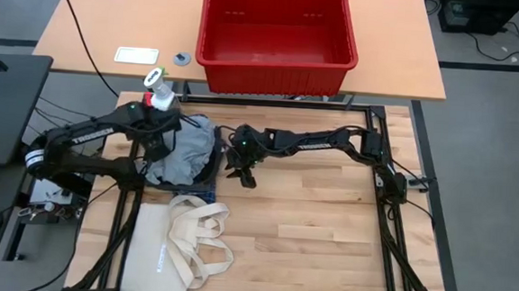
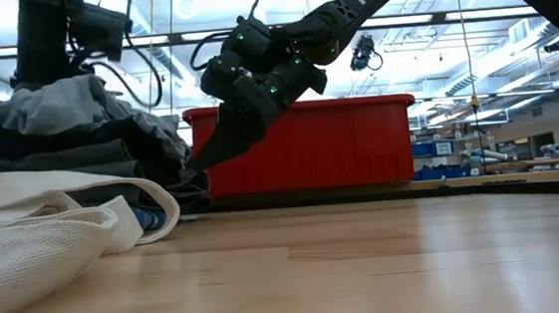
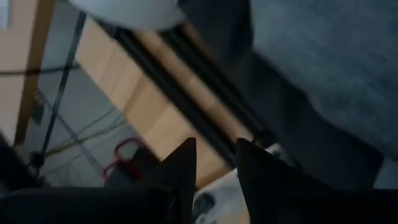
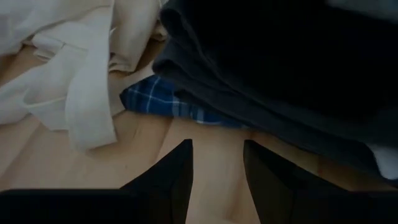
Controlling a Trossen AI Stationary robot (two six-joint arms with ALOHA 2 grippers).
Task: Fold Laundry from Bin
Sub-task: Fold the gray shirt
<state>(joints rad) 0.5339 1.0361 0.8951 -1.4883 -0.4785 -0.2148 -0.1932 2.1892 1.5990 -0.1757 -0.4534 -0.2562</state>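
Observation:
The laundry (image 1: 187, 148) lies heaped at the table's left: grey and dark pieces on top, with a blue plaid shirt (image 4: 168, 102) showing at the bottom edge. The red bin (image 1: 278, 70) stands on the far table. My left gripper (image 3: 214, 168) hangs over the pile's far left side, by the table's black frame. It is open with nothing between its fingers. My right gripper (image 1: 240, 173) slants down at the pile's right side. It is open over bare wood, just short of the plaid shirt (image 2: 149, 219).
A cream tote bag (image 1: 177, 244) with long handles lies at the near left, against the pile. A white spray bottle (image 1: 159, 90) stands beyond the pile at the far left. Bare wooden table (image 1: 326, 231) stretches to the right of the pile.

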